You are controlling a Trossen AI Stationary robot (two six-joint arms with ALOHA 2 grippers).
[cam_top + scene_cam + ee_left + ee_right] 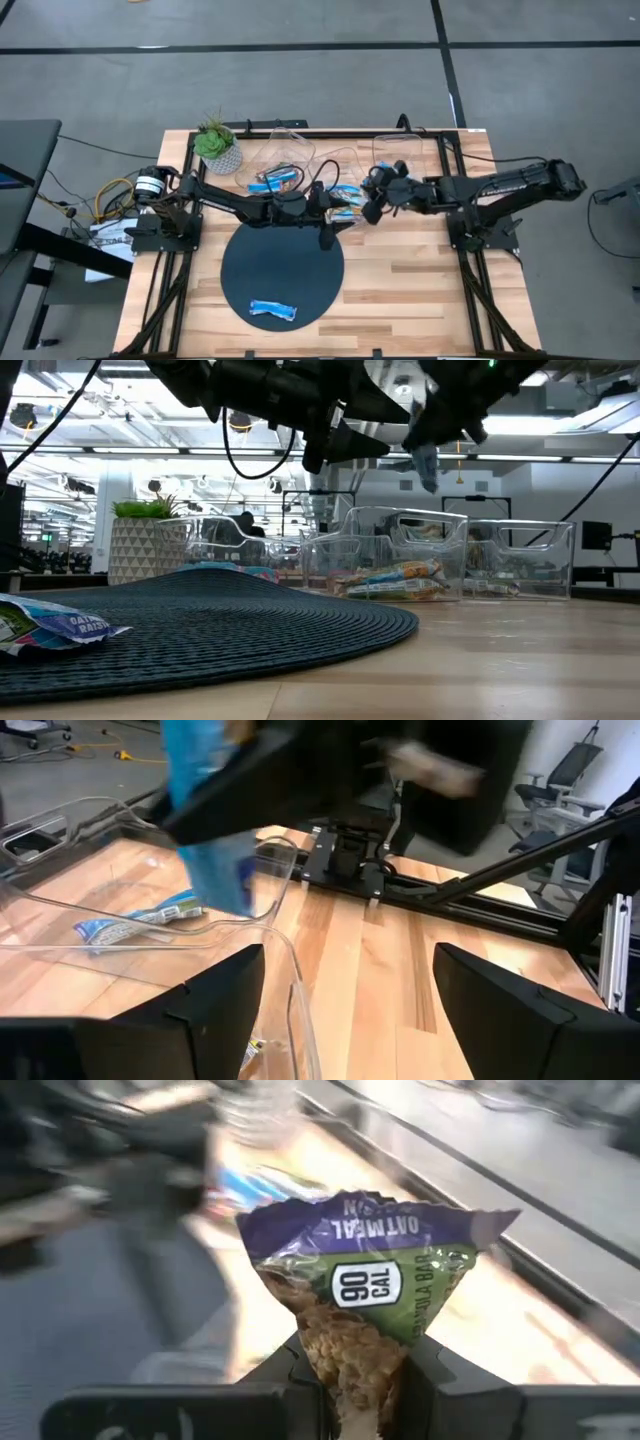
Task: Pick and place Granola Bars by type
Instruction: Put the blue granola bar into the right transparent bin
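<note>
My right gripper is shut on a granola bar with a purple and green wrapper printed "90 CAL". It hovers above the clear bins at the table's far side. The same bar shows blue in the left wrist view, over a bin that holds another bar. My left gripper is open and holds nothing; it hangs over the far edge of the dark round mat, close beside the right gripper. One blue bar lies flat on the mat's near part. More bars lie in the bins. My right gripper pinches the bar by one end between its two fingers. The rest of the wrapper sticks out beyond the fingertips. The bar is lifted clear and hangs below the gripper, above the bins.
A potted plant stands at the table's far left corner, next to the left bin. Black frame rails run along both sides. Bare wood lies to the right of the mat.
</note>
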